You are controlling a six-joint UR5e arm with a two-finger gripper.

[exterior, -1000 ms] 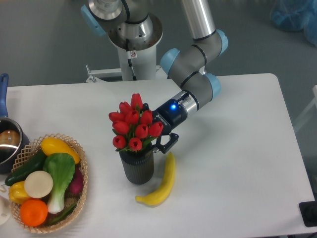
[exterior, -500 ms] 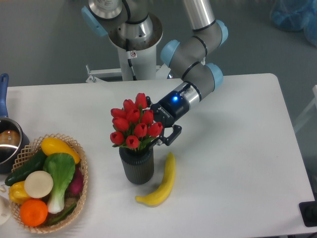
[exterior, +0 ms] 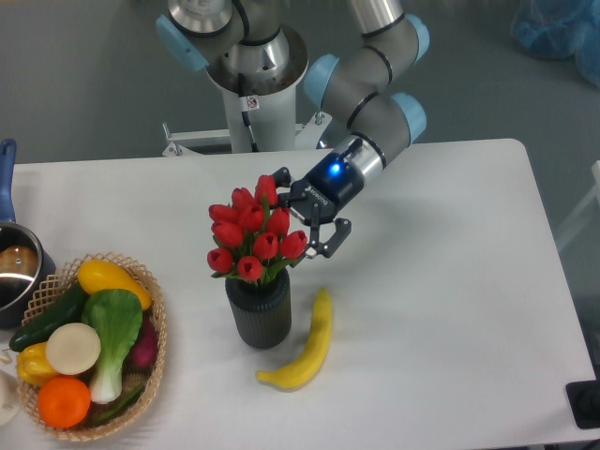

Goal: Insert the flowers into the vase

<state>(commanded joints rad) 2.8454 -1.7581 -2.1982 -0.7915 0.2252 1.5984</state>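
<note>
Flowers: the bunch of red tulip buds with green leaves stands upright in the short dark grey ribbed vase, near the table's middle.
Gripper: the black two-finger gripper sits just right of the buds, jaws spread, holding nothing.
Nearby: a yellow banana lies just right of the vase; a woven basket of vegetables and fruit sits at left; a metal pot with a blue handle is at the left edge.
Surface: white table.
Room: grey floor behind.
</note>
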